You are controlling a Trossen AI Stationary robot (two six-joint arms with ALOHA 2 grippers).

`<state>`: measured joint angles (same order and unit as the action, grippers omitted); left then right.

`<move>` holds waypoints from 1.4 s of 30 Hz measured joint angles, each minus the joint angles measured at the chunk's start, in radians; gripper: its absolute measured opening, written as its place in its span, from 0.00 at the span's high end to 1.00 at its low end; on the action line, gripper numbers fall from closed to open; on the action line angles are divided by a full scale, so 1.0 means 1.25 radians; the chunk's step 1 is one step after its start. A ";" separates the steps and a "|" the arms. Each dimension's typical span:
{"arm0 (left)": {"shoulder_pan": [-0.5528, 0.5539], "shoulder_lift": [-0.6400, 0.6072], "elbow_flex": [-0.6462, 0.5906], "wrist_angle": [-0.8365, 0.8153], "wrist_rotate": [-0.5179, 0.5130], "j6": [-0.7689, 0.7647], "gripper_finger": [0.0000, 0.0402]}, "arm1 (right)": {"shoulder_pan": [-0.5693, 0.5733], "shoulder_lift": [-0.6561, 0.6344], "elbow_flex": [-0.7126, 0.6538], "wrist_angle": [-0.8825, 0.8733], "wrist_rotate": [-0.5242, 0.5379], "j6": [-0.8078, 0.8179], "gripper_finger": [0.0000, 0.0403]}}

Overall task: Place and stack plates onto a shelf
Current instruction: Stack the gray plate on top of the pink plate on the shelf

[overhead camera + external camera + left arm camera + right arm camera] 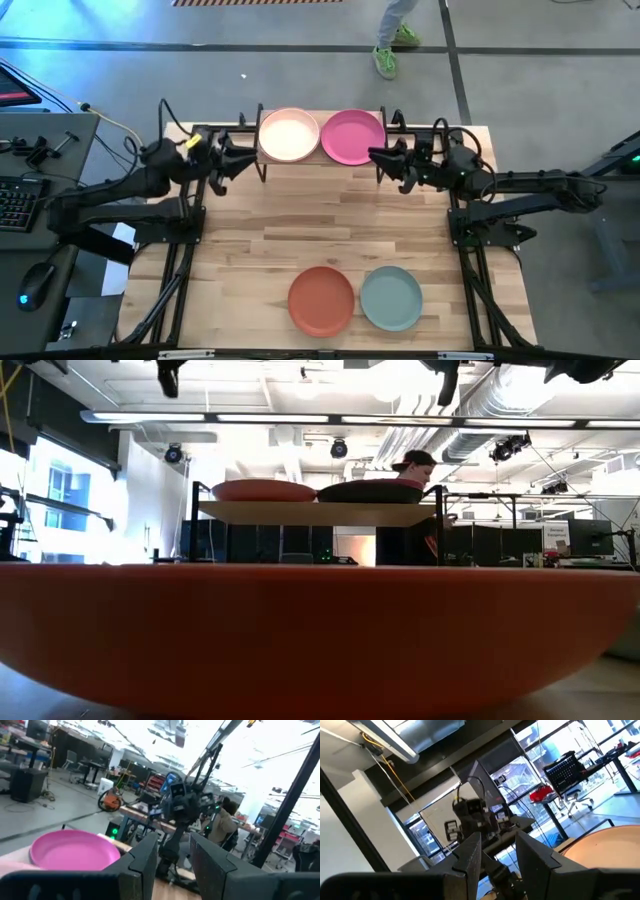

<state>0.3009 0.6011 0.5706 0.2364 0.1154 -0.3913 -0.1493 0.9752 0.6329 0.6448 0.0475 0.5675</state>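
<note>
The shelf [320, 158] stands at the table's far edge, its board [320, 512] on black legs. A pale pink plate [289, 135] rests on its left half and a magenta plate [352, 136] on its right half. An orange-red plate [321, 300] and a pale teal plate [391, 298] lie flat near the table's near edge. No cream or dark grey plate shows on its own. My left gripper [247, 160] hovers open at the shelf's left end, and my right gripper [376, 156] hovers open at its right end. Both point toward each other and hold nothing.
The orange-red plate [320, 635] fills the low view's foreground. Bare wood lies between the shelf and the two near plates. A desk with a keyboard [15, 200] stands left of the table. A person [392, 40] stands on the floor beyond the far edge.
</note>
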 joint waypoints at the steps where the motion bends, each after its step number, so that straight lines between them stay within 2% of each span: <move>1: -0.003 -0.003 -0.005 -0.004 -0.006 0.000 0.74 | 0.000 0.000 0.000 0.002 0.000 0.000 0.74; 8: -0.003 -0.005 -0.007 0.001 -0.011 0.000 0.74 | 0.000 0.000 0.003 -0.008 0.000 0.033 0.74; 10: -0.003 -0.005 -0.007 0.002 -0.011 0.000 0.74 | 0.003 0.000 0.045 -0.096 -0.011 0.065 0.74; 12: -0.003 -0.005 -0.007 0.002 -0.011 0.000 0.74 | 0.023 0.000 0.127 -0.307 -0.034 0.073 0.74; 15: -0.003 -0.005 -0.007 0.001 -0.011 -0.015 0.74 | 0.085 0.032 0.280 -0.750 -0.046 0.095 0.74; 17: -0.003 -0.005 -0.007 0.001 -0.011 -0.034 0.74 | 0.138 0.068 0.357 -1.006 -0.048 0.157 0.74; 20: -0.003 -0.005 -0.007 0.001 -0.011 -0.055 0.74 | 0.243 0.113 0.393 -1.249 -0.048 0.323 0.74; 22: -0.003 -0.005 -0.007 0.001 -0.011 -0.055 0.74 | 0.330 0.136 0.373 -1.323 -0.048 0.456 0.74; 26: -0.002 -0.005 -0.007 0.001 -0.011 -0.055 0.74 | 0.511 0.163 0.254 -1.287 -0.052 0.723 0.74; 30: -0.002 -0.005 -0.007 0.001 -0.011 -0.055 0.74 | 0.650 0.182 0.118 -1.115 -0.066 0.992 0.74; 33: -0.002 -0.005 -0.007 0.001 -0.011 -0.055 0.74 | 0.714 0.198 0.047 -1.002 -0.062 1.150 0.74; 36: -0.002 -0.005 -0.007 0.001 -0.011 -0.055 0.74 | 0.741 0.226 0.023 -0.969 -0.061 1.218 0.74; 42: -0.002 -0.005 -0.007 0.000 -0.011 -0.055 0.74 | 0.743 0.302 0.022 -0.956 -0.088 1.239 0.74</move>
<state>0.2977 0.5949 0.5625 0.2367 0.1013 -0.4606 0.7795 1.3530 0.6605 -0.5498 -0.0619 2.1162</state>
